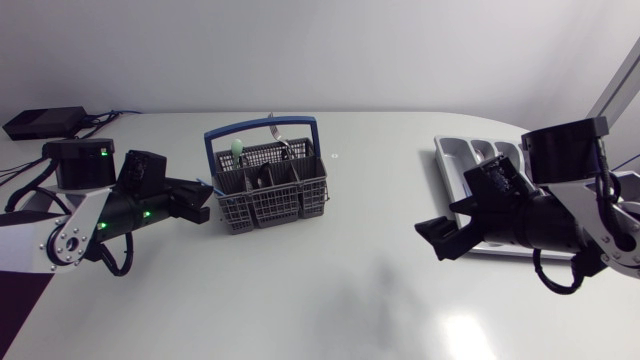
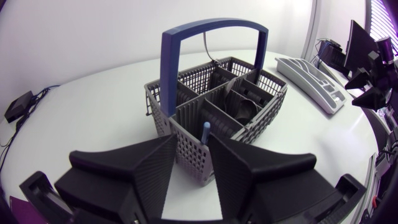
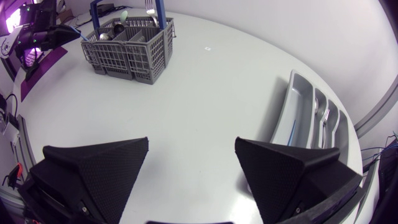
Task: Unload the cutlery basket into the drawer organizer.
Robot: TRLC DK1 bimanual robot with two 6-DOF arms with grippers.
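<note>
The grey cutlery basket (image 1: 268,190) with a blue handle stands left of the table's middle and holds a pale green spoon (image 1: 237,148) and a fork (image 1: 283,143). My left gripper (image 1: 207,200) is at the basket's near left corner. In the left wrist view a thin blue handle (image 2: 204,130) sticks up from that corner compartment, between the fingers of the left gripper (image 2: 191,140). It lies close to one finger, and a gap still shows. The grey drawer organizer (image 1: 452,165) lies at the right, with some cutlery (image 3: 323,118) in it. My right gripper (image 1: 438,240) hangs open and empty in front of it.
A black box (image 1: 45,122) with cables sits at the table's back left corner. A small white mark (image 1: 335,156) lies on the table right of the basket. Bare white tabletop spreads between the basket and the organizer (image 3: 298,106).
</note>
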